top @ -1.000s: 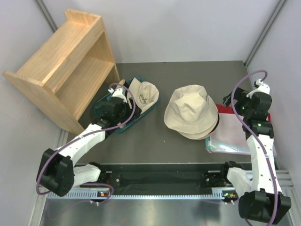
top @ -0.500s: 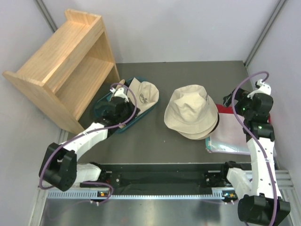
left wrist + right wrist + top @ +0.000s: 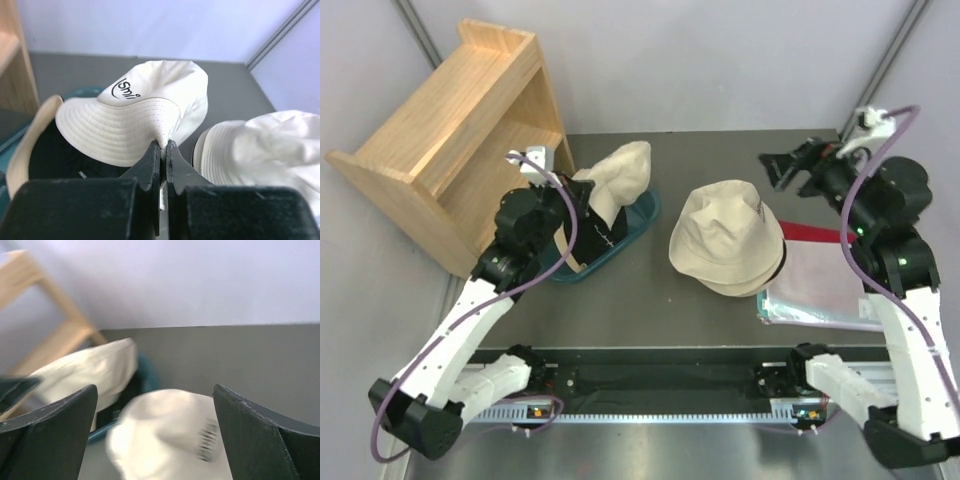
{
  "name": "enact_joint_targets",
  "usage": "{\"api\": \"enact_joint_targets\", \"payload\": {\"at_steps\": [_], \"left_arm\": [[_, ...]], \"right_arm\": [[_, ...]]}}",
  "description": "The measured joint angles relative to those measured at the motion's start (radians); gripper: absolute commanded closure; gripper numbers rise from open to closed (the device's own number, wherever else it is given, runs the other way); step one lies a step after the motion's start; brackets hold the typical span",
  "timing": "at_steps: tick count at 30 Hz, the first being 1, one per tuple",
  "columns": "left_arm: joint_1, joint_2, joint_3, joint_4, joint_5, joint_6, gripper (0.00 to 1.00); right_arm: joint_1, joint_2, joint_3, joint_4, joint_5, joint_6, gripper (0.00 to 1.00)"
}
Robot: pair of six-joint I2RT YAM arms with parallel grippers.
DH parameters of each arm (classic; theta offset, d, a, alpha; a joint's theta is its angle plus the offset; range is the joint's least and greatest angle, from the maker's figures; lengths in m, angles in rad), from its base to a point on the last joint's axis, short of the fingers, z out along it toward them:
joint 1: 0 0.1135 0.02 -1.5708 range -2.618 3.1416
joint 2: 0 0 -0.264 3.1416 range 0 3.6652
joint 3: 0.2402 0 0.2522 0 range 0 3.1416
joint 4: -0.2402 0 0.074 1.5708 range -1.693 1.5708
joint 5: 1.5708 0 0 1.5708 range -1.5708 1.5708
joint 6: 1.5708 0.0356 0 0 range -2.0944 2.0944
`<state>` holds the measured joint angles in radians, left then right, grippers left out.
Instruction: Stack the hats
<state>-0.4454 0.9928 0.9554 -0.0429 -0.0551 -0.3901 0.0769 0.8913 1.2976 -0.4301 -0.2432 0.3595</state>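
**Q:** Where were you at, L to R?

**A:** Far L was the wooden shelf [image 3: 460, 130], not involved. Next, my L pincer [image 3: 162, 147] was clamped hard on the brim edge of the held hat [image 3: 150, 107], jaws pinched nearly together w/ only fabric between. The hat hung raised over the teal tub [image 3: 635, 222], crown sagging away toward the back. A second hat [image 3: 50, 150], black lining up, lay in the tub beneath it.

**Q:** And the pile?

**A:** The hat pile [image 3: 725, 238] sat mid-bench [image 3: 650, 290], just R of the tub, crown up. The R pincer [image 3: 782, 172] hovered beyond it at the back R, jaws spread wide, nothing in them.

**Q:** So what did the step need?

**A:** I judged it a carry: get the hat clear of the tub & across to the pile. The grip was on one thin bit of brim, so I expected it to swing & fold. I'd go slow & lift enough that the sagging crown cleared the tub rim & the pile's top. Then I'd centre it crown-up over the pile before letting go. Risks imo: it lands lopsided or folded, or drags the second hat along. The R arm could steady the pile, but only from outside the carry path.
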Motion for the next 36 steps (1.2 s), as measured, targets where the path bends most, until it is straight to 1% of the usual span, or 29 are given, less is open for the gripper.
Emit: {"api": "enact_joint_targets", "payload": {"at_steps": [3, 6, 9, 12, 15, 18, 24, 27, 30, 32, 33, 34, 36], "left_arm": [[0.0, -0.076, 0.01, -0.02, -0.006, 0.024, 1.0], [0.0, -0.121, 0.015, -0.067, -0.005, 0.031, 1.0], [0.0, -0.15, 0.024, -0.115, -0.001, 0.031, 1.0], [0.0, -0.187, 0.028, -0.152, 0.004, 0.03, 1.0], [0.0, -0.235, 0.031, -0.171, 0.006, 0.025, 1.0], [0.0, -0.277, 0.041, -0.18, 0.01, 0.018, 1.0], [0.0, -0.305, 0.064, -0.198, 0.039, -0.008, 1.0], [0.0, -0.31, 0.066, -0.202, 0.063, -0.018, 1.0], [0.0, -0.312, 0.066, -0.212, 0.085, -0.029, 1.0], [0.0, -0.315, 0.067, -0.219, 0.096, -0.032, 1.0], [0.0, -0.317, 0.069, -0.224, 0.103, -0.034, 1.0], [0.0, -0.317, 0.074, -0.23, 0.108, -0.035, 1.0], [0.0, -0.323, 0.085, -0.239, 0.12, -0.037, 1.0]], "right_arm": [[0.25, 0.084, 0.1, 0.024, 0.036, 0.0, 0.04], [0.433, 0.173, 0.132, 0.076, 0.043, 0.002, 0.03], [0.552, 0.252, 0.114, 0.12, 0.031, 0.012, 0.03], [0.644, 0.293, 0.071, 0.152, 0.029, 0.024, 0.04], [0.708, 0.323, 0.067, 0.168, 0.033, 0.031, 0.04], [0.74, 0.354, 0.064, 0.206, 0.042, 0.037, 0.05], [0.747, 0.431, 0.063, 0.268, 0.069, 0.034, 0.08], [0.747, 0.47, 0.064, 0.288, 0.088, 0.024, 0.12], [0.747, 0.507, 0.064, 0.3, 0.108, 0.012, 0.18], [0.747, 0.529, 0.064, 0.307, 0.119, 0.005, 0.24], [0.747, 0.541, 0.064, 0.313, 0.123, 0.001, 0.28], [0.747, 0.551, 0.064, 0.321, 0.126, -0.002, 0.4], [0.747, 0.563, 0.064, 0.334, 0.129, -0.008, 0.6]]}}
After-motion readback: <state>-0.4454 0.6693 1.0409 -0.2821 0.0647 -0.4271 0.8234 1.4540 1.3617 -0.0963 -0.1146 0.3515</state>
